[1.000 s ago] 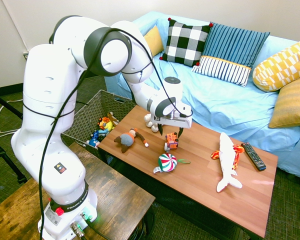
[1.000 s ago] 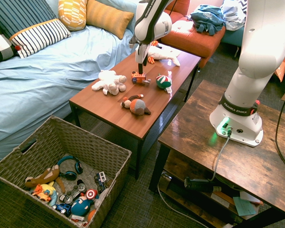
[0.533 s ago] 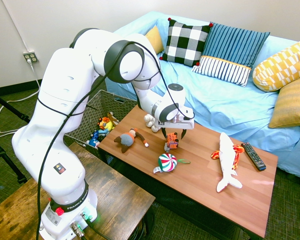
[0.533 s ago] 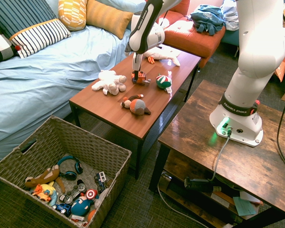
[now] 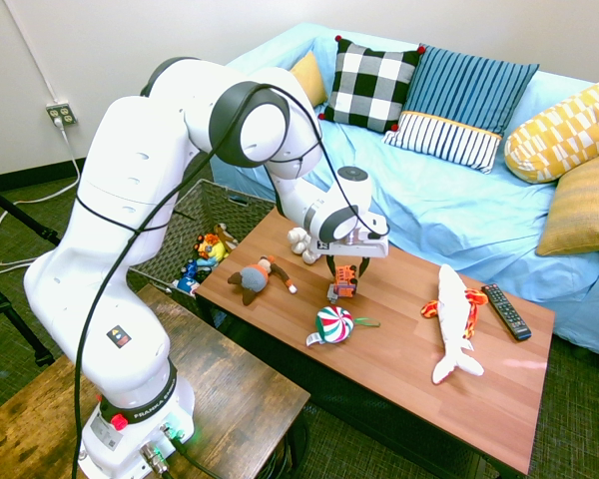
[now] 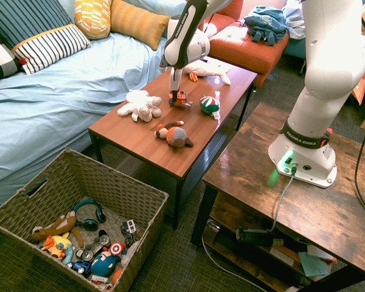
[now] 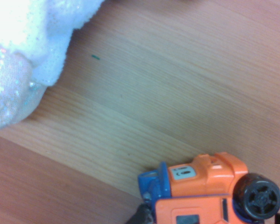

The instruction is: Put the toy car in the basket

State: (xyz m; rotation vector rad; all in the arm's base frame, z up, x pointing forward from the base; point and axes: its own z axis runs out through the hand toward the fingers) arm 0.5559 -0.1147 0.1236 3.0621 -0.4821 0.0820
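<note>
The toy car (image 5: 344, 282) (image 6: 180, 99), small, boxy and orange with blue trim and a black wheel, stands on the wooden coffee table (image 5: 409, 354) (image 6: 137, 137). My gripper (image 5: 346, 270) (image 6: 176, 93) points straight down over it. Its two fingers are spread, one on each side of the car, and I cannot tell whether they touch it. The wrist view shows the car (image 7: 205, 196) close up on the wood grain. The basket (image 5: 177, 218) (image 6: 79, 159), large and woven with flared sides, sits on the floor past the table's end and holds several toys.
A white plush (image 5: 301, 242) (image 6: 140, 104) lies close beside the car. On the same table lie a brown and grey plush (image 5: 258, 276), a striped candy toy (image 5: 333, 324), a long white fish plush (image 5: 454, 319) and a remote (image 5: 504, 309). A blue sofa runs behind.
My gripper has come down from just above the toy car to straddle it, and the arm's upper links have swung. The car and the other toys have not moved.
</note>
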